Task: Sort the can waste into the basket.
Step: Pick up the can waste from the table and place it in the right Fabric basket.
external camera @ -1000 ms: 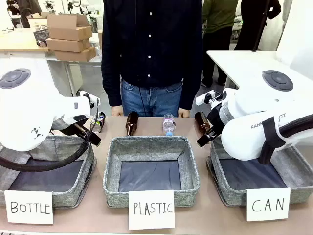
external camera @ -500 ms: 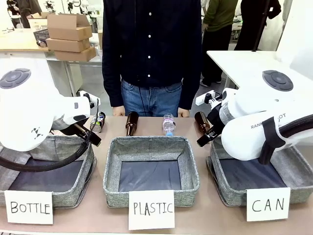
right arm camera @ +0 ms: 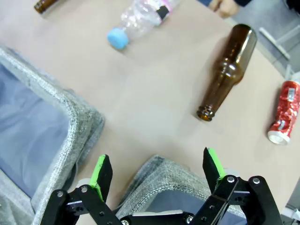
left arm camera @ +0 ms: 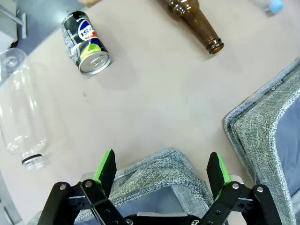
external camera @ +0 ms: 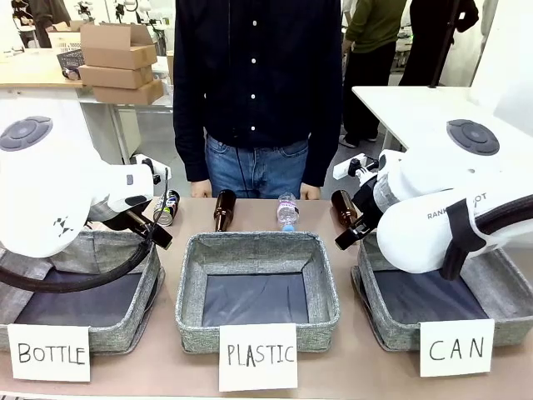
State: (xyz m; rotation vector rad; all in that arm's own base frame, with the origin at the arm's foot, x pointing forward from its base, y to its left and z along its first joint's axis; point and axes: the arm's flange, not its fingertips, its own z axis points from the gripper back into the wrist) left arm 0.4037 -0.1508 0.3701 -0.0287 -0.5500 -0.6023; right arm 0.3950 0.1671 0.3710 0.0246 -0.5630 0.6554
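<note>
The right gripper [right arm camera: 157,159] hangs wide open and empty over the CAN basket [right arm camera: 164,176] rim. The red can [right arm camera: 282,117] lies ahead of it, past a brown bottle [right arm camera: 229,70]. The left gripper [left arm camera: 161,158], also open and empty, faces the black-and-silver can [left arm camera: 86,42]. Both cans look light, thin-walled and slick, so a gentle grip across the mid-body seems best.

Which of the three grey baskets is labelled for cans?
The right basket, under the right arm, with the CAN card; the middle basket says PLASTIC, the left basket BOTTLE.
</note>
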